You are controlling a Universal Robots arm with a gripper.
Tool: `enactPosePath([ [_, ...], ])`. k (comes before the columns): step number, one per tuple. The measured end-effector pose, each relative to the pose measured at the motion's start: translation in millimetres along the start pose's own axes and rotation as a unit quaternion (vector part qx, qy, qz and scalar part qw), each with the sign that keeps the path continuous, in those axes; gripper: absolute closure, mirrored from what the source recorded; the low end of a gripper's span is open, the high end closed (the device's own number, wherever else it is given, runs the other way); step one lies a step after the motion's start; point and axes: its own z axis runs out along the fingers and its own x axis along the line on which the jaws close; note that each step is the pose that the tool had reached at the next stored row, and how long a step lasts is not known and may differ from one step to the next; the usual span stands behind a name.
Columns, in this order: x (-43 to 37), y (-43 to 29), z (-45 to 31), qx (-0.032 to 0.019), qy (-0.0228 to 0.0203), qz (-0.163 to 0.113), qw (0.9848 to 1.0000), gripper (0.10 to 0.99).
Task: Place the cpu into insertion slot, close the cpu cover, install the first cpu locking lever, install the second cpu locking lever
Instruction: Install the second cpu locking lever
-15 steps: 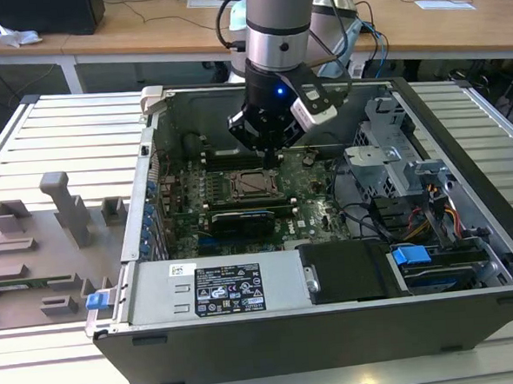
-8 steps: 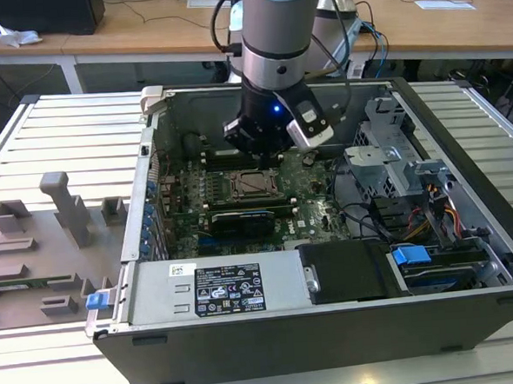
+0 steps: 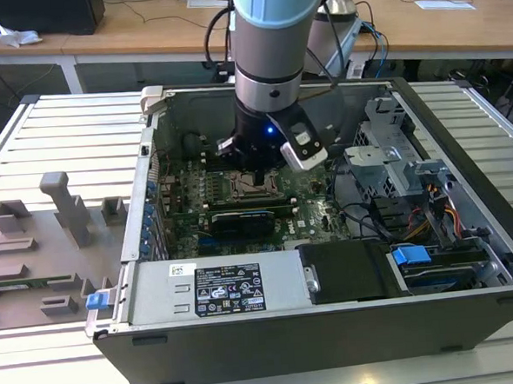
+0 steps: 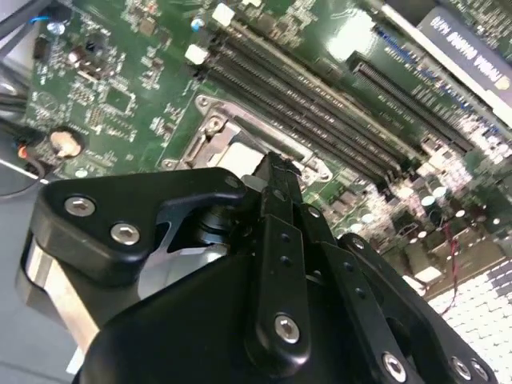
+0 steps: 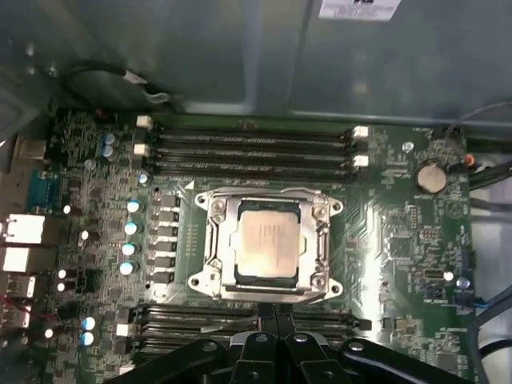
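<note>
Hovering: I held the gripper (image 5: pixel 276 316) low over the motherboard (image 5: pixel 400 240), just beside the socket.
Fingers: pressed together with nothing between them.
Cpu: the cpu (image 5: pixel 270 242) sat seated in its socket.
Cover: the cover (image 5: pixel 270 200) lay flat around the cpu, framing it.
Case: the arm (image 3: pixel 269 43) reached down into the open case (image 3: pixel 334 326).

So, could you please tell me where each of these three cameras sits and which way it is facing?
Exterior view: off the arm, above and in front of the open computer case, looking down into it; the arm and tool hang over the motherboard.
First wrist view: on the arm, looking straight down at the cpu in the cpu cover; the tool's tip shows.
Second wrist view: on the arm, looking obliquely along the tool at the motherboard.
Both wrist views share the socket and memory slots.
</note>
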Motion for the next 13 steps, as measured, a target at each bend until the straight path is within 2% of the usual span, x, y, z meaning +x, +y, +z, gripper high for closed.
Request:
enactPosePath([
  [3, 7.6, -1.9, 3.4, -0.0018, -0.0001, 0.0, 1.0, 0.98],
  [8, 18.8, -3.9, 10.9, -0.002, -0.0001, 0.0, 1.0, 0.98],
  [13, 29.6, -6.7, 21.4, -0.002, -0.0001, 0.0, 1.0, 0.98],
])
